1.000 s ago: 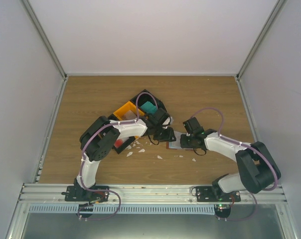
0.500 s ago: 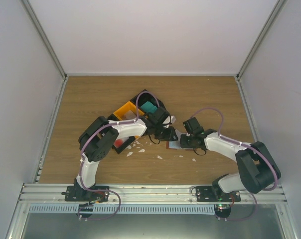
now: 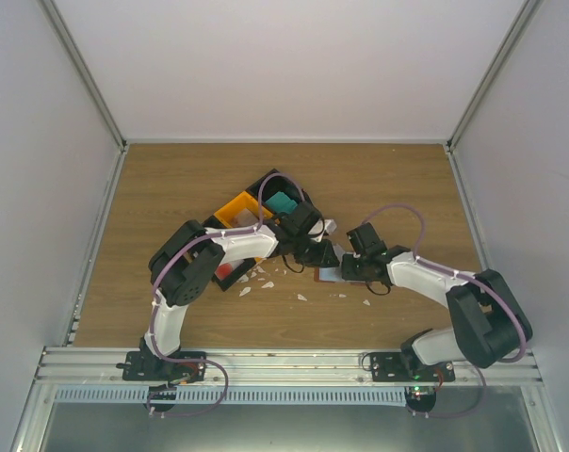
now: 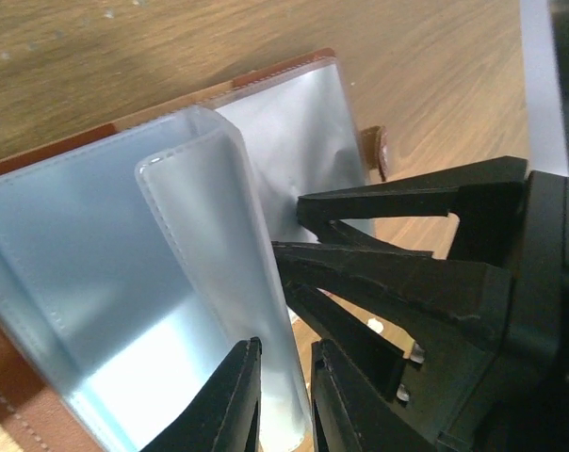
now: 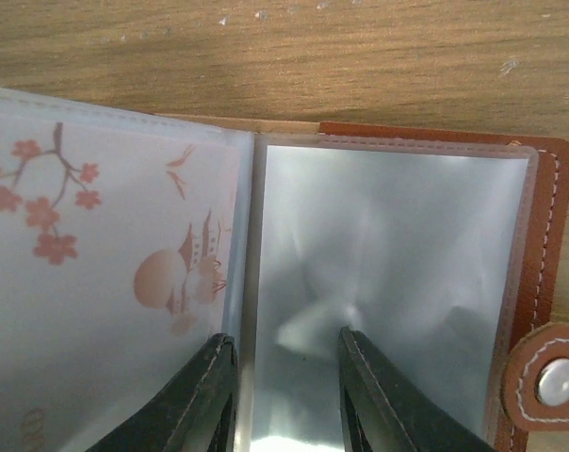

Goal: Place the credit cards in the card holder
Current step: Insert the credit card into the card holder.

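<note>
The reddish-brown card holder (image 3: 328, 276) lies open on the wood table, its clear sleeves showing pale blue (image 4: 87, 273). My left gripper (image 4: 284, 348) is part open around one upright looped sleeve. My right gripper (image 5: 284, 339) is open, with one fingertip over the left sleeve and one over the flat right-hand sleeve. Its black fingers (image 4: 388, 273) show close by in the left wrist view. A red-and-white card (image 5: 96, 235) with a blossom print sits behind the left sleeve. A teal card (image 3: 282, 201) lies in the tray.
A black-and-orange compartment tray (image 3: 237, 209) stands behind the left gripper, with something red (image 3: 230, 270) at its near end. Small white scraps (image 3: 266, 279) lie on the table in front of the tray. The holder's snap tab (image 5: 556, 381) sticks out at its right side.
My left gripper has shifted slightly right and nearer, closer to my right gripper over the holder. The right arm has barely moved.
</note>
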